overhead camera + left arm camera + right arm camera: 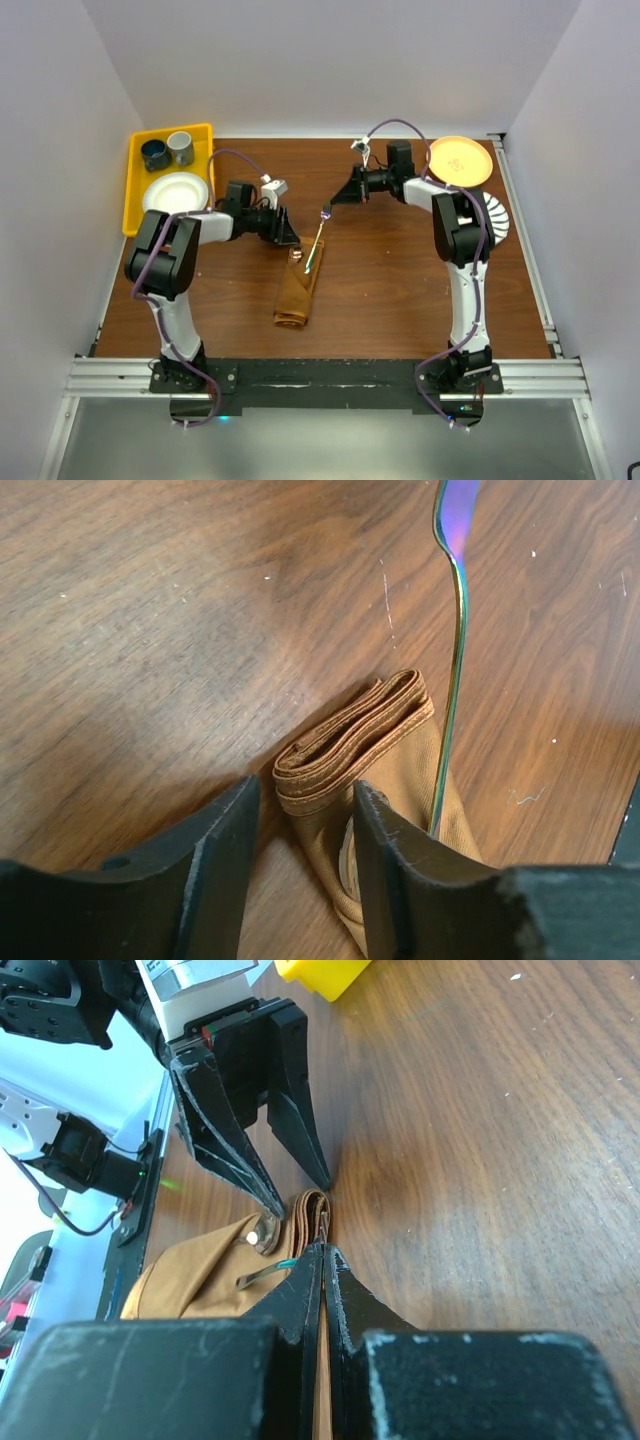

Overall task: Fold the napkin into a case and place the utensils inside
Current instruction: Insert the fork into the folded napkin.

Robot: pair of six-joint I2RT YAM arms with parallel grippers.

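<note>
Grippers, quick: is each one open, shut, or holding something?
Left gripper: open, astride the case end.
Right gripper: shut on the utensil entering the case.

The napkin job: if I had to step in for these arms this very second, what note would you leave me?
Left gripper: open, straddling the top end of the case.
Right gripper: shut on a utensil, its lower end at the case's mouth.
Done: the folding; the case lies flat between the arms. Something silvery shows at the mouth, perhaps another piece already in.
Left: slide this utensil fully in, let go, then add any others.
</note>
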